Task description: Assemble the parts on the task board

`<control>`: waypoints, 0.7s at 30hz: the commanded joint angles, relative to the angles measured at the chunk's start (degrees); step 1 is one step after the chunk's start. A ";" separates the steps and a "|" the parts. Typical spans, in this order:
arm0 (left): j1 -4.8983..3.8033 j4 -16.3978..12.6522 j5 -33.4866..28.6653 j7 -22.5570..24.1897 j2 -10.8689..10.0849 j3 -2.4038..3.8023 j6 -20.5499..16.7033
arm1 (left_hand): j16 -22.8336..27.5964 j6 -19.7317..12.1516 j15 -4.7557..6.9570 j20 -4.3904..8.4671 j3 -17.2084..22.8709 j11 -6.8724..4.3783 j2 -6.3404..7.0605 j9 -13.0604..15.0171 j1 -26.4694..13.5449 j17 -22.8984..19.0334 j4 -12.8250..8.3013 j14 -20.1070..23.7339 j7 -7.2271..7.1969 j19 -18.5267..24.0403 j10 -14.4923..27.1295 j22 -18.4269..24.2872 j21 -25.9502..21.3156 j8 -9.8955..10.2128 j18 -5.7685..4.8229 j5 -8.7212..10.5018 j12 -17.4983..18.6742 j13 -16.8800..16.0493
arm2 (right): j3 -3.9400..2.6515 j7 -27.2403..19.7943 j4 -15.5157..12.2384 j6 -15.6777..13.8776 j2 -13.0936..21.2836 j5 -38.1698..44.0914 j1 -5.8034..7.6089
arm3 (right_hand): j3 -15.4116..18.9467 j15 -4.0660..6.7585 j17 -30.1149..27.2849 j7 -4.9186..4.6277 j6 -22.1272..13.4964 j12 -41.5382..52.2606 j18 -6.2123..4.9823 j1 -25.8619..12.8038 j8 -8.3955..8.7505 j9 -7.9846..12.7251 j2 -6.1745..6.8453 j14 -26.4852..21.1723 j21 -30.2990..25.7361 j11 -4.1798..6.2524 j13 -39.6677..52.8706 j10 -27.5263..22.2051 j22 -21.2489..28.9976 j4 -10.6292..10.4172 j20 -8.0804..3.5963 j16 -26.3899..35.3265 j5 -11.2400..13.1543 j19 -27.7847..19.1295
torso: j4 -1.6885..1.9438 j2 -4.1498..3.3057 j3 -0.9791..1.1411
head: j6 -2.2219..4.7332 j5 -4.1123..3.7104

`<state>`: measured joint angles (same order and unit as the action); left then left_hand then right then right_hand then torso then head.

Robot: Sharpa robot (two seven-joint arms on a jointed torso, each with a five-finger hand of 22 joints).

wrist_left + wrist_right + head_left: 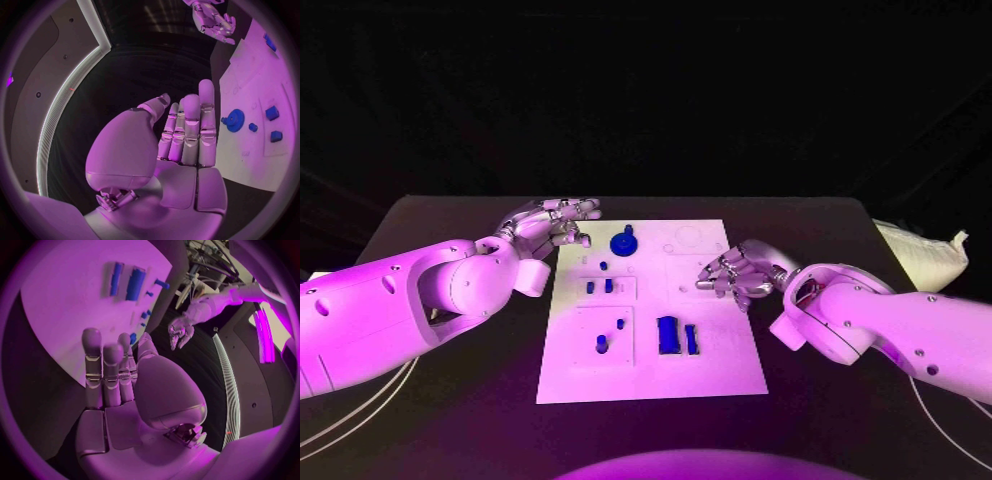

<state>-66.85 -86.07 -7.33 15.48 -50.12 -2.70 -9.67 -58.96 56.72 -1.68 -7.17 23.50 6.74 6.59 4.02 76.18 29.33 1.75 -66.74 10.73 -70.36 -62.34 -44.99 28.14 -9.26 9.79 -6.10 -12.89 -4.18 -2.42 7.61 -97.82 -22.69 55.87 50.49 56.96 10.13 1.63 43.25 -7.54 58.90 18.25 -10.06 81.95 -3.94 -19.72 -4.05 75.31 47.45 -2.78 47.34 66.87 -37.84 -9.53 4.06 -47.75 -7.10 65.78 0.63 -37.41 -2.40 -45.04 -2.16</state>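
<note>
From the head view, the white task board (653,315) lies in the middle of the black surface (444,380), carrying a blue gear (623,242) near its far edge, small blue parts (599,286) mid-board and two longer blue bars (676,335) nearer the robot; the left hand (553,225) hovers by its far left corner and the right hand (737,272) over its right edge. In the left wrist view that hand's fingers (190,127) are straight, side by side and hold nothing, with the gear just beyond them. In the right wrist view the right fingers (109,370) are likewise extended and empty over the board's edge.
</note>
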 commanded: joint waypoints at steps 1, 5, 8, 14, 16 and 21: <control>0.50 1.83 -1.28 3.22 0.91 -0.01 -1.98 | 3.76 -0.38 -0.16 -0.30 -1.81 -0.34 0.26 -0.05 -1.10 -2.11 0.65 3.89 -0.49 3.20 0.09 1.64 -2.77 -0.25 0.54 -0.05 -0.67 -0.05 | -0.02 -19.29 5.69 -1.59 -2.10 -26.34 0.91 | -0.18 -1.41 -7.03 -0.96 -0.88 -6.38 -0.33 2.56 0.34 0.81 -0.61 -4.08 -7.90 -1.28 -7.28 -2.41 5.99 0.87 1.27 10.64 -0.23 -3.08 | -0.48 1.82 -0.73 | 1.44 0.05; 1.08 4.74 -2.16 5.16 2.41 -0.03 -3.99 | 18.06 -1.05 -1.90 -1.94 -3.17 0.45 -0.28 -0.21 -0.39 -9.12 1.26 11.39 -0.38 12.37 0.53 7.58 -11.62 -0.04 0.15 -0.14 -0.14 0.43 | -0.03 -24.96 13.00 0.53 -5.29 -34.32 1.72 | -0.55 -4.75 -15.29 -1.80 -3.08 -13.03 0.25 5.87 0.38 3.09 -1.54 -12.99 -20.12 -3.36 -17.32 -4.06 13.85 1.82 4.24 25.29 -0.20 -9.67 | -0.77 3.39 -1.02 | 3.35 0.09; 1.51 7.42 -2.53 6.68 3.89 -0.03 -5.29 | 29.03 -1.16 -3.62 -4.22 -4.04 0.95 -0.52 -0.25 0.52 -14.30 1.68 11.81 0.08 17.17 0.86 13.39 -18.22 0.58 0.15 -0.12 1.62 0.54 | -0.13 -28.16 18.72 2.23 -8.14 -38.09 2.05 | -0.41 -6.37 -21.75 -2.25 -3.80 -14.43 -0.45 6.99 0.33 5.47 -1.93 -13.92 -27.66 -4.32 -25.34 -3.88 19.58 2.53 6.56 33.21 -0.08 -10.02 | -0.91 4.16 -1.03 | 4.76 0.10; 2.28 12.79 -2.80 8.88 7.19 0.04 -6.78 | 41.27 -0.43 -6.00 -7.52 -5.50 2.14 -1.48 -0.28 2.18 -20.25 1.85 12.21 0.18 23.65 1.70 21.48 -24.50 2.14 0.85 -0.27 5.14 0.59 | -0.37 -31.32 27.74 5.26 -13.33 -41.49 2.28 | -0.35 -6.64 -31.94 -2.50 -3.18 -14.60 -0.67 6.43 0.34 10.75 -3.14 -7.28 -36.20 -4.43 -39.29 -2.55 27.75 5.40 6.45 41.31 -0.30 -2.54 | -1.09 5.51 -0.98 | 6.30 0.23; 2.50 14.23 -2.82 9.30 8.19 0.08 -7.07 | 43.47 -0.12 -6.37 -7.69 -5.76 2.20 -1.79 -0.27 2.62 -21.32 1.76 12.09 0.30 23.95 1.79 22.92 -24.52 2.53 0.88 -0.28 5.96 0.62 | -0.40 -31.77 29.58 6.06 -14.59 -41.49 2.27 | -0.46 -6.19 -32.86 -2.59 -2.86 -14.58 -0.60 6.37 0.34 11.36 -3.39 -5.57 -36.68 -4.42 -40.65 -2.10 28.45 6.01 6.14 41.63 -0.48 -1.03 | -1.15 5.87 -0.94 | 6.39 0.40; 2.70 15.35 -2.20 6.92 9.05 0.05 -5.98 | 49.24 -17.08 -3.98 -3.28 -10.95 -0.51 -6.59 -4.02 -21.09 -24.26 -1.75 28.25 -3.00 37.70 19.90 30.34 -28.14 4.66 -2.93 1.83 8.38 4.18 | -0.40 -28.74 30.64 3.36 -15.53 -38.80 2.27 | -3.37 -1.63 -36.97 0.53 -19.62 -18.25 2.94 -20.42 3.94 14.48 -1.14 -25.53 -40.59 -2.17 -47.34 -21.28 32.03 9.53 2.90 47.75 1.89 -19.49 | -1.12 5.59 -0.91 | 6.38 0.49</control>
<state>-64.10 -70.55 -9.55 22.52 -40.90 -2.65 -15.75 -13.19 56.44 -8.04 -14.71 17.66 8.96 4.17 3.65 78.50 6.90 3.13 -54.93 10.92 -46.40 -60.22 -20.30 3.75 -6.25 9.79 -6.10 -6.14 -3.45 -2.83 -21.31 -67.07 -19.19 40.21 11.57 59.24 9.45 -4.10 8.57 -9.99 55.91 3.71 -10.18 87.30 -3.65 -7.23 -7.63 70.89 9.48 -6.92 4.34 64.91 -7.99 -2.53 9.74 -4.80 -7.44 65.99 -0.50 -31.74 -3.27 -38.58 -1.62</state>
